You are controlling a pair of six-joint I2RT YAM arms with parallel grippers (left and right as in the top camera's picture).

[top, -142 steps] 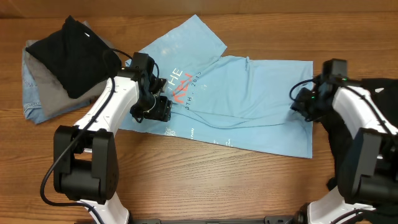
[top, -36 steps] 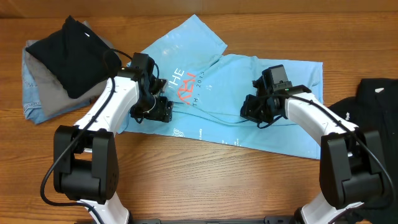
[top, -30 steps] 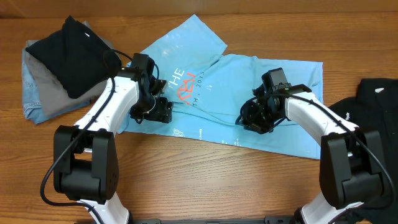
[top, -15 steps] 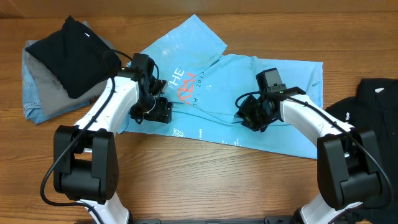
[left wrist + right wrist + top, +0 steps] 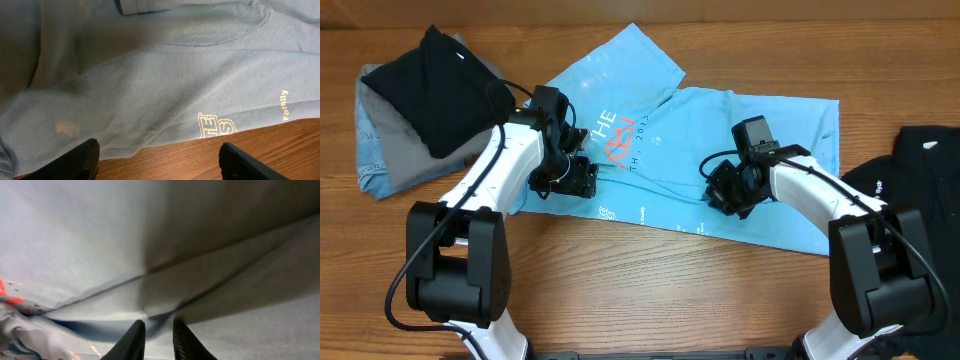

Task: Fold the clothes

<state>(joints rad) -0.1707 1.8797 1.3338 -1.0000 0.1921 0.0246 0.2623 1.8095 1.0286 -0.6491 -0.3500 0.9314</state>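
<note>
A light blue shirt [image 5: 720, 140] lies spread out on the wooden surface [image 5: 650, 290], near the middle and long from side to side. One sleeve sticks up toward the far edge. The shirt is not flat, and long wrinkles run across it. Red and white letters [image 5: 610, 140] show on the shirt's left part. The left claw [image 5: 565, 180] sits low over the near left edge of the shirt, just beside the letters. In the left wrist view its two fingers [image 5: 82, 157] are spread wide apart, with nothing between them. Under them are the shirt's edge and a strip of bare wood. Small white words [image 5: 284, 105] run along that edge. The right claw [image 5: 725, 190] is down on the middle of the shirt, well apart from the left claw. In the right wrist view its two tips are close together, and a raised fold of the shirt runs right into the small gap between them, so it is closing on the shirt there. The cloth pulls into tight lines toward that spot. At the far left of the surface, a black cloth [image 5: 435, 90] lies on top of a gray and blue pile [image 5: 375, 160], apart from the shirt. At the right edge there is a black heap [image 5: 920, 150], partly behind the right arm.
</note>
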